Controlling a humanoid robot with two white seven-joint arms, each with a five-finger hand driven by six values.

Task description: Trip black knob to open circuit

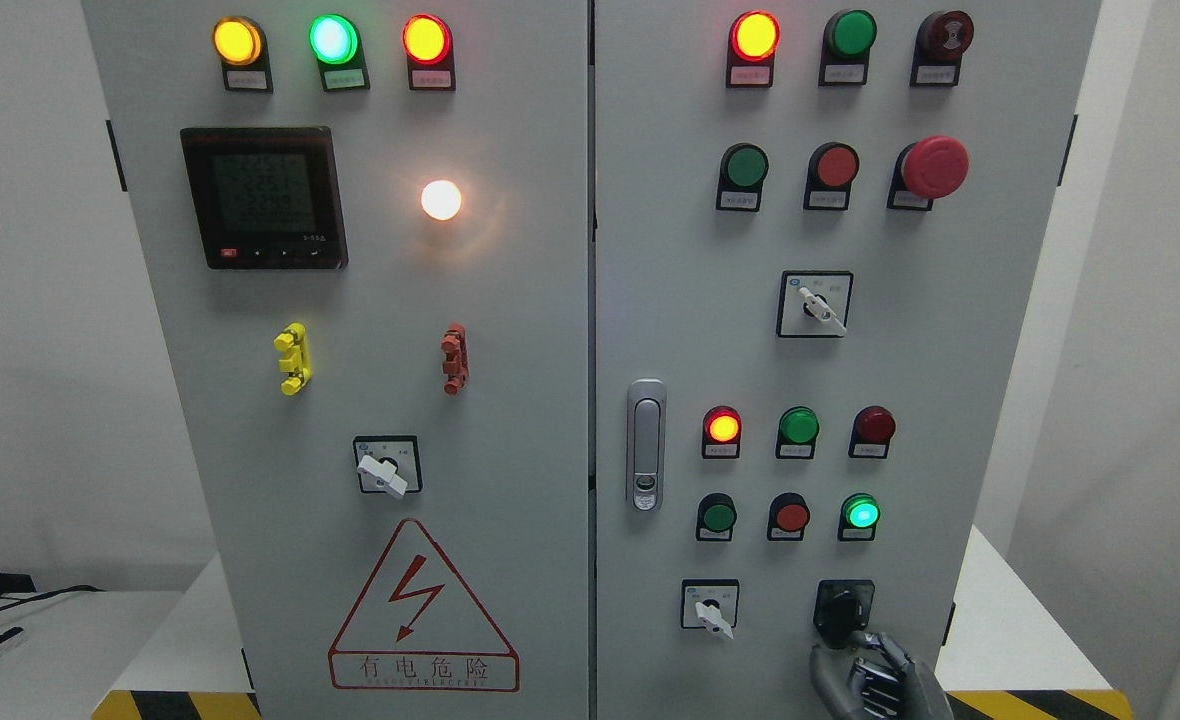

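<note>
My hand at the black knob, low on the right door

The cabinet (510, 400) stood upright; my right hand (875, 675) reached the black knob (843, 610) at lower right, fingers curled just under it, grip unclear. It looked stiff and small: pinch its raised bar.

On the cabinet's left door (510, 420), a red-outlined warning triangle (422, 605) with a lightning bolt carries the Chinese characters 有电危险 along its base. Above it, the digital meter (264, 197) shows digits too blurred to read, as are the small labels under the lamps.
</note>
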